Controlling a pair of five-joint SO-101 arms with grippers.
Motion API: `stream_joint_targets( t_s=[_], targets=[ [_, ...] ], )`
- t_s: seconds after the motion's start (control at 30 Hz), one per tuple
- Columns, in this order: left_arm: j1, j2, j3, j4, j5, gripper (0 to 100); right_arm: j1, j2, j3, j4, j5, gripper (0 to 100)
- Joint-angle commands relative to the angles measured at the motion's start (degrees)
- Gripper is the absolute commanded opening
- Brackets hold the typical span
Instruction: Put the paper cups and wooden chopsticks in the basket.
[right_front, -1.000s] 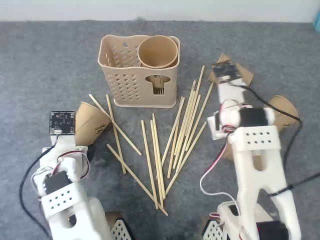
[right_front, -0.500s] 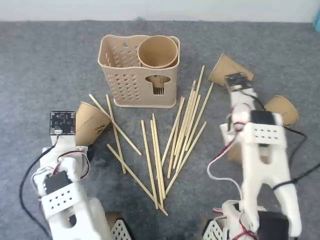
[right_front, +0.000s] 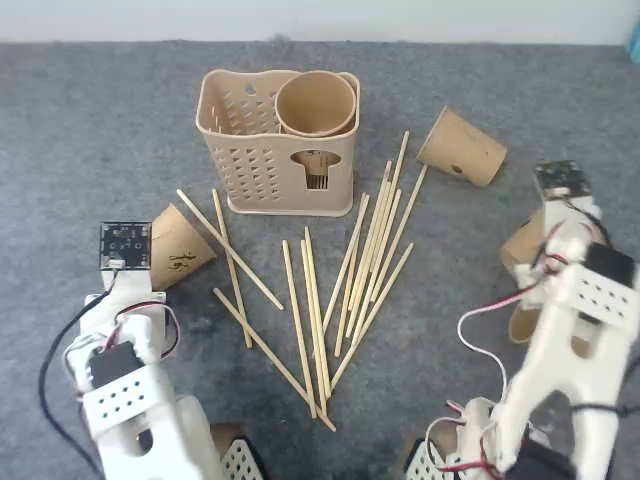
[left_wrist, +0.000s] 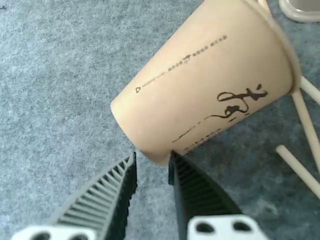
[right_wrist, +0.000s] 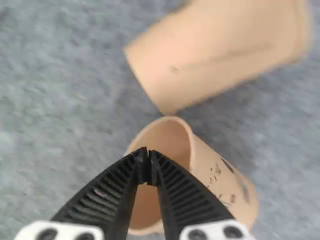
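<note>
The perforated beige basket (right_front: 250, 150) stands at the back with one paper cup (right_front: 316, 100) upright in it. Several wooden chopsticks (right_front: 345, 285) lie fanned out on the grey carpet in front of it. A cup (left_wrist: 210, 85) lies on its side with its base just beyond the tips of my left gripper (left_wrist: 151, 161), which is slightly open and empty. The same cup (right_front: 180, 248) is beside the left arm in the high view. My right gripper (right_wrist: 148, 156) is shut, its tips over the mouth of a lying cup (right_wrist: 200, 180). Another cup (right_wrist: 220, 50) lies beyond it.
A further cup (right_front: 462, 147) lies on its side to the right of the basket. The right arm (right_front: 585, 290) stands over two cups (right_front: 523, 243) at the table's right side. Chopstick ends (left_wrist: 300, 170) lie close to the left cup.
The right arm has swung to the right, away from the cup beside the basket and over to the cups at the right edge. The left arm has stayed put.
</note>
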Motion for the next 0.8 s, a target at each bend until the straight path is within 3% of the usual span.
stream_joint_targets(
  t_s=[0.0, 0.23, 0.43, 0.6, 0.77],
  targets=[
    [0.0, -1.1, -0.1, 0.0, -0.6, 10, 7.2, -5.6, 0.2, 2.7, 7.8, 0.8],
    [0.0, -1.1, -0.1, 0.0, -0.6, 10, 22.9, -6.3, 0.2, 2.9, 20.6, 0.8],
    [0.0, -1.1, -0.1, 0.0, -0.6, 10, 32.2, -6.2, 0.2, 2.9, 26.5, 0.8],
    [0.1, -1.1, -0.3, 0.0, -0.6, 10, 31.9, -6.9, -0.4, 3.5, 26.6, 0.8],
    [-0.1, -0.8, -2.6, 0.4, -0.1, 10, 24.2, -6.9, -6.8, 11.9, 18.7, 0.9]
  ],
)
